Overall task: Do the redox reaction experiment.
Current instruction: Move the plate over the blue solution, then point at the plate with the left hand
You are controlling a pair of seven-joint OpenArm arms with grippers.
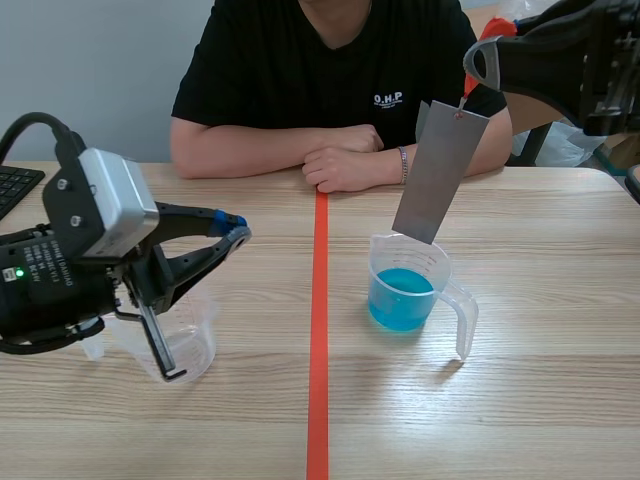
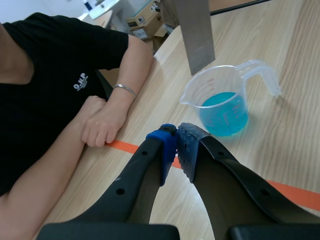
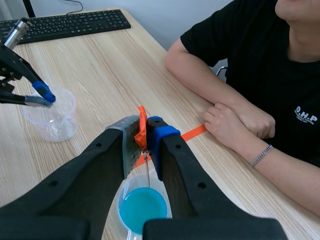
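a clear plastic measuring cup stands upright near the middle of the tabletop, a little toward its right edge. it is about half full of bright blue liquid. its handle points toward the near right corner and its spout toward the far left. a flat grey metal strip hangs tilted above it, its lower end at the cup's far rim, above the liquid. a thin wire ties the strip's top to an orange tag pinched in the right end effector. an empty clear cup stands upright toward the near left corner.
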